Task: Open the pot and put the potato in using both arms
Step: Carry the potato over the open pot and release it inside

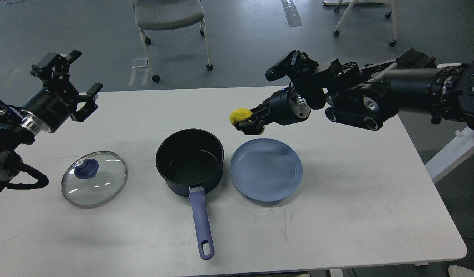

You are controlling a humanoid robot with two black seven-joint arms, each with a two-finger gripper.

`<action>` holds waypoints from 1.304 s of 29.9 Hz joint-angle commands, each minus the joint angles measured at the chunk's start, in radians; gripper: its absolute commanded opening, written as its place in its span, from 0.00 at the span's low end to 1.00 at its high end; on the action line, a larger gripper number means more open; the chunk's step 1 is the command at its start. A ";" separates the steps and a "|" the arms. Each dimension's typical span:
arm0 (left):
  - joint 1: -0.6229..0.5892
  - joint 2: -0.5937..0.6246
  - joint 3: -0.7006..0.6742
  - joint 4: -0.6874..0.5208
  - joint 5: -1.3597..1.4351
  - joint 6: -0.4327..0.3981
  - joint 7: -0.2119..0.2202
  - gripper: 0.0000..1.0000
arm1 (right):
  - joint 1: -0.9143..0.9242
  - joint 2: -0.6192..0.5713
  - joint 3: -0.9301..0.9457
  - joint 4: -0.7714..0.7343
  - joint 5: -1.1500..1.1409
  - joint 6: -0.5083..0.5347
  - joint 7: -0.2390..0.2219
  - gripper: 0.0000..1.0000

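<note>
Potato (239, 115): clamped at the tip of the right fingers (249, 124), in the air above the gap between pot (190, 158) and plate (266, 169). Small, smooth, rounded, probably light and firm; likely slippery, so best gripped across the middle. Held only at one end now, far side hidden behind the fingers. Pot open and empty, on the desk (356, 192); lid (94, 178) lying to its left. Left fingers (82, 82) spread apart, holding nothing. No lettering legible on the pot.
</note>
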 commanded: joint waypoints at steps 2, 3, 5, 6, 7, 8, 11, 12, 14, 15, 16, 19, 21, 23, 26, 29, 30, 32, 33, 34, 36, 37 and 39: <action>0.001 0.002 0.000 -0.008 0.000 0.000 0.000 0.98 | 0.006 0.028 0.032 0.039 0.094 -0.003 0.000 0.26; 0.001 0.003 0.000 -0.009 0.000 0.000 0.000 0.98 | -0.002 0.043 0.034 0.039 0.120 -0.008 0.000 0.30; 0.001 0.004 0.000 -0.009 0.000 0.000 0.000 0.98 | -0.008 0.059 0.035 0.039 0.150 -0.009 0.000 0.31; 0.001 0.004 0.000 -0.009 0.000 0.000 0.000 0.98 | -0.013 0.072 0.035 0.039 0.179 -0.009 0.000 0.32; 0.001 0.004 0.000 -0.009 0.000 0.000 0.000 0.98 | -0.020 0.089 0.035 0.036 0.208 -0.009 0.000 0.32; 0.001 0.004 0.000 -0.009 0.000 0.000 0.000 0.98 | -0.024 0.096 0.037 0.034 0.223 -0.009 0.000 0.32; 0.001 0.004 0.000 -0.009 -0.002 0.000 -0.001 0.98 | -0.036 0.096 0.037 0.023 0.286 -0.011 0.000 0.32; 0.001 0.004 0.000 -0.011 -0.002 0.000 -0.001 0.98 | -0.045 0.096 0.037 0.020 0.314 -0.012 0.000 0.32; 0.003 0.004 0.000 -0.011 -0.002 0.000 -0.001 0.98 | -0.060 0.096 0.038 0.013 0.354 -0.012 0.000 0.34; 0.004 0.004 0.000 -0.011 -0.002 0.000 -0.001 0.98 | -0.074 0.096 0.038 0.007 0.383 -0.012 0.000 0.35; 0.004 0.004 0.000 -0.011 -0.002 0.000 -0.001 0.98 | -0.079 0.096 0.038 0.005 0.398 -0.012 0.000 0.35; 0.006 0.004 -0.001 -0.017 -0.002 0.000 -0.001 0.98 | -0.100 0.096 0.038 0.005 0.446 -0.012 0.000 0.36; 0.006 0.004 -0.001 -0.017 -0.002 0.000 -0.001 0.98 | -0.112 0.096 0.038 0.003 0.461 -0.012 0.000 0.36; 0.006 0.004 -0.001 -0.017 -0.002 0.000 -0.001 0.98 | -0.125 0.096 0.048 -0.007 0.469 -0.011 0.000 0.36; 0.006 0.004 -0.001 -0.017 -0.002 0.000 -0.001 0.98 | -0.142 0.096 0.066 -0.018 0.477 -0.011 0.000 0.40; 0.006 0.004 -0.001 -0.017 -0.002 0.000 -0.001 0.98 | -0.157 0.096 0.068 -0.036 0.478 -0.011 0.000 0.55; 0.006 0.004 -0.001 -0.017 -0.002 0.000 -0.001 0.98 | -0.160 0.096 0.068 -0.039 0.478 -0.011 0.000 0.58; 0.007 0.004 -0.001 -0.017 -0.002 0.000 -0.001 0.98 | -0.168 0.096 0.071 -0.044 0.480 -0.012 0.000 0.62; 0.007 0.004 -0.001 -0.017 -0.002 0.000 -0.001 0.98 | -0.169 0.096 0.074 -0.046 0.480 -0.011 0.000 0.62; 0.006 0.005 -0.001 -0.017 -0.002 0.000 -0.001 0.98 | -0.174 0.096 0.078 -0.050 0.480 -0.011 0.000 0.66; 0.007 0.005 -0.001 -0.017 -0.002 0.000 -0.001 0.98 | -0.177 0.096 0.083 -0.053 0.480 -0.011 0.000 0.70; 0.007 0.005 -0.001 -0.018 -0.002 0.000 -0.001 0.98 | -0.177 0.096 0.083 -0.055 0.480 -0.011 0.000 0.70; 0.007 0.007 -0.001 -0.017 -0.002 0.000 -0.001 0.98 | -0.177 0.096 0.089 -0.056 0.481 -0.011 0.000 0.72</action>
